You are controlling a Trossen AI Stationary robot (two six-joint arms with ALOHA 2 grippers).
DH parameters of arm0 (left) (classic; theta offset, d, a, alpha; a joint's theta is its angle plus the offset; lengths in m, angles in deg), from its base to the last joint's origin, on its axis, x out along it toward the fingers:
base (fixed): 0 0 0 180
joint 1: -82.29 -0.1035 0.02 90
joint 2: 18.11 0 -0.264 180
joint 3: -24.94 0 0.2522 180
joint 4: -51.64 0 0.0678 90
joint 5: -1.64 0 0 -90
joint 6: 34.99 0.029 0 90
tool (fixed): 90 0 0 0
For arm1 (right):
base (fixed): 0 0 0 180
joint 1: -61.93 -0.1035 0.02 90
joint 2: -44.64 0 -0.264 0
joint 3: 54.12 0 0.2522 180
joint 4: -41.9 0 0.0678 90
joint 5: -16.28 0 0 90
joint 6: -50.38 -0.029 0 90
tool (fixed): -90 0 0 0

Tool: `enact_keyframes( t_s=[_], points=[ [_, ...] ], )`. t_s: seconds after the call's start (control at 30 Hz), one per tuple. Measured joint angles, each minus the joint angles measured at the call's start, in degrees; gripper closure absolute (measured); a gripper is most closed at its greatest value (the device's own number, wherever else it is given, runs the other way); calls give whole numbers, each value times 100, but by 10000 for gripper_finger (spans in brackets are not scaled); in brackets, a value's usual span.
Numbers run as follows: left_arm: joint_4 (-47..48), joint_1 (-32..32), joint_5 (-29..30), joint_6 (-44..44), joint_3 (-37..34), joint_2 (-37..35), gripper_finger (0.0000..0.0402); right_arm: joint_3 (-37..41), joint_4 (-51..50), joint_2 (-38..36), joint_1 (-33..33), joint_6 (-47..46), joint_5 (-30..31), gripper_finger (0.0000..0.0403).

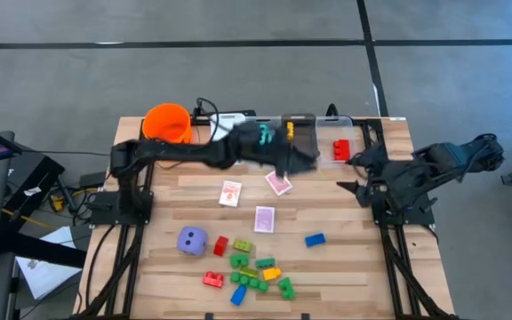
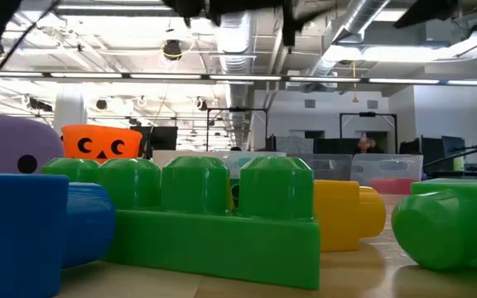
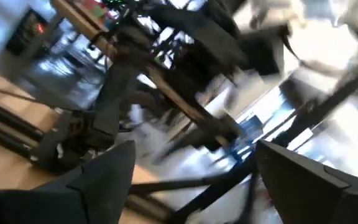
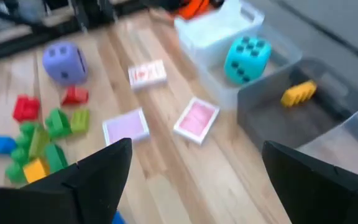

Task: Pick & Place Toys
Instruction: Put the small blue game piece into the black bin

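My left gripper (image 1: 302, 161) (image 3: 194, 146) hovers open above the bins at the table's far edge, with nothing between its fingers. A teal die (image 4: 247, 57) lies in a clear bin (image 4: 213, 37), and a yellow brick (image 4: 298, 93) lies in the grey bin (image 4: 278, 124) beside it. Three cards (image 1: 230, 193) (image 1: 278, 183) (image 1: 264, 218) lie flat mid-table. A purple die (image 1: 192, 240) and several coloured bricks (image 1: 252, 271) sit near the front edge, with a blue brick (image 1: 315, 239) to their right. My right gripper (image 1: 350, 172) (image 4: 194, 146) waits open at the right side.
An orange bucket (image 1: 167, 123) stands at the far left corner. A red brick (image 1: 340, 149) lies in a clear bin at the far right. In the low view a green brick (image 2: 214, 215) fills the foreground. Bare wood lies between the cards and the bins.
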Motion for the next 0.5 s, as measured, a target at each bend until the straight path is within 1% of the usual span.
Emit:
enact_keyframes(
  t_s=[0.07,0.13,0.2,0.23,0.3,0.4,0.5],
  points=[
    [598,452,729,1042,0,-175,90,84,-30,47,-55,-41,-77,49],
    [1205,892,1657,2115,2,-234,95,93,-24,124,-124,-44,-73,49],
    [1688,1254,2483,2737,-4,-199,96,91,-13,203,-186,-46,-70,49],
    [1725,1380,2782,2887,-2,-126,96,91,3,248,-207,-74,-70,49],
    [1853,1538,3117,2904,0,54,94,93,31,335,-240,-123,-68,49],
    [1781,1679,3162,2755,3,522,92,91,51,460,-256,-256,-56,49],
    [1636,1749,3160,2616,-4,1013,92,91,55,580,-255,-431,-167,49]
  ],
)
